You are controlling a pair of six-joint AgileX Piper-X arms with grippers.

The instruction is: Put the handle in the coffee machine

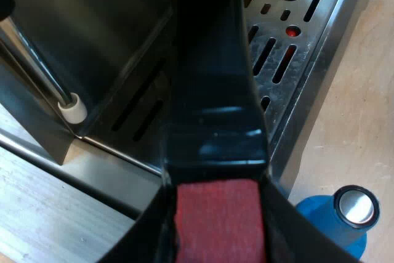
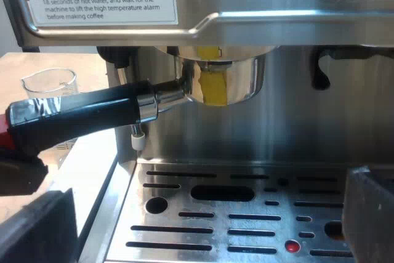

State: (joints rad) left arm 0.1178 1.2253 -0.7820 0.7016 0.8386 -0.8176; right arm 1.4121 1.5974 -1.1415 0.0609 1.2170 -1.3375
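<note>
Left gripper (image 1: 215, 241): jaws clamped on the red end (image 1: 215, 214) of the handle (image 1: 212, 90), one finger (image 1: 138, 241) on each side, touching it.

Right gripper (image 2: 203, 220): jaws wide apart, nothing between them. It is held out in front of the machine, facing it.

Holder (image 2: 228, 78): metal head is up against the underside of the espresso machine (image 2: 277, 23) at the brew head, yellow mark (image 2: 212, 87) on its front. The handle sticks out sideways, drooping slightly, toward the measuring glass (image 2: 49, 84). I can't tell whether it's locked in.

Steam wand's white tip (image 2: 138, 141) sits just under the handle, near its metal collar.

Left wrist view, below the handle: the slotted tray with a red dot (image 1: 293, 30). Blue tamper (image 1: 326, 223) stands on the wooden table (image 1: 363, 121), just beside the tray's edge.
</note>
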